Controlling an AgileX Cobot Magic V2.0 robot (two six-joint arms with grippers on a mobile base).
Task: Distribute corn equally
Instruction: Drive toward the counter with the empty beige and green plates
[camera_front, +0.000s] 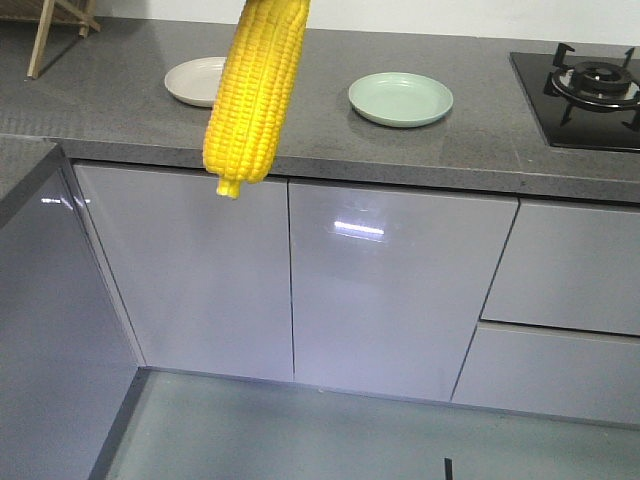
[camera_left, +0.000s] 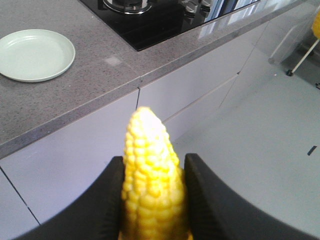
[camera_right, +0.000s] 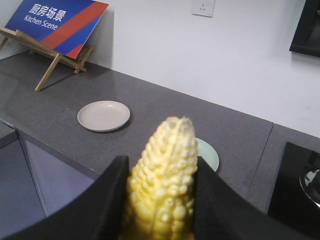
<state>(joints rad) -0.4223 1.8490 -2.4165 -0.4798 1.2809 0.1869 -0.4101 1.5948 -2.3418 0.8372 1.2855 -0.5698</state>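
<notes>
We had the left gripper (camera_left: 153, 175) pinching the first corn cob (camera_left: 147, 140) at the lower centre of its frame, before the cabinet fronts (camera_left: 65, 160). The right gripper (camera_right: 161, 175) pinched the second corn cob (camera_right: 170, 145) at lower centre too, with the beige plate (camera_right: 103, 116) and green plate (camera_right: 210, 154) lying beyond on the grey countertop (camera_right: 150, 102).

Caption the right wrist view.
Right gripper holds a corn cob, facing a beige plate and a green plate on the counter.

Front view: a cob (camera_front: 255, 95) is cut off by the top edge and covers the right rim of the beige plate (camera_front: 190, 82). Right wrist view: a blurred cob (camera_right: 162, 190) hides most of the green plate (camera_right: 210, 155).
</notes>
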